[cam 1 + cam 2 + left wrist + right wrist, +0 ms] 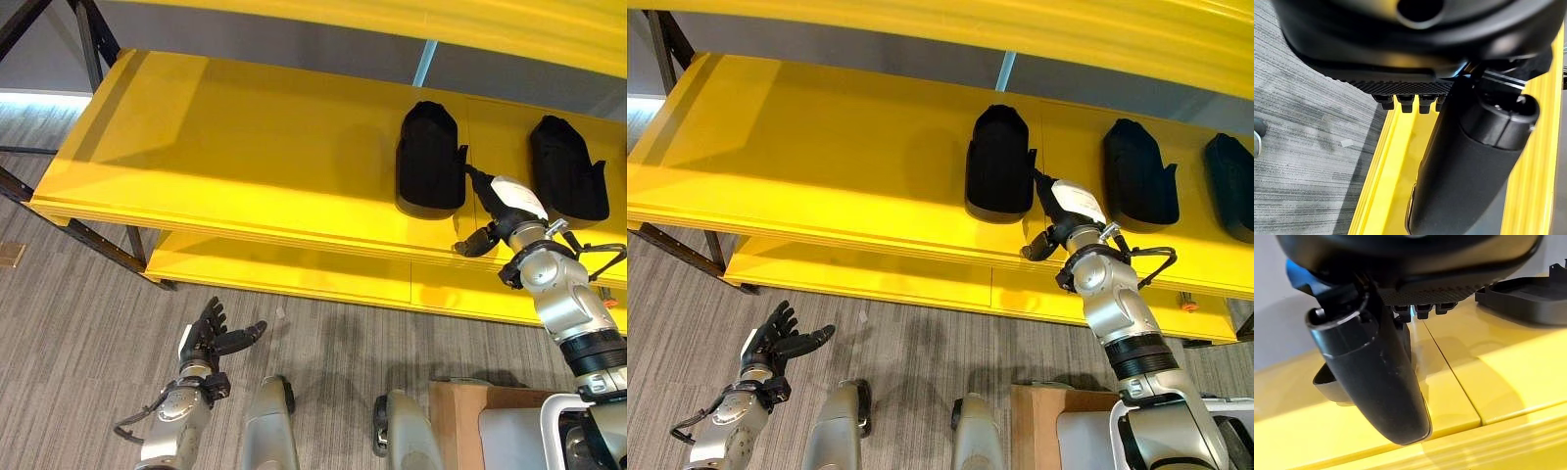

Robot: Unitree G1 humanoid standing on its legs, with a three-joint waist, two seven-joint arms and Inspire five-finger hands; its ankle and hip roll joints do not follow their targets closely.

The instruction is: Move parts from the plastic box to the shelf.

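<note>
Left robot hand (pixel 208 345) open (low); black parts (pixel 429 157) on shelf (pixel 225 147).

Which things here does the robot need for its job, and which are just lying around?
For the job:
- yellow shelf
- black part by the right hand
- second black part
- third black part at the far right

Just lying about:
- small white scrap on the floor
- wooden box by the robot
- left hand, idle, open, low over the floor

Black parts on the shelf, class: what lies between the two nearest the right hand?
Between the left part and middle part, the robot's right hand, per the right eye view.
</note>
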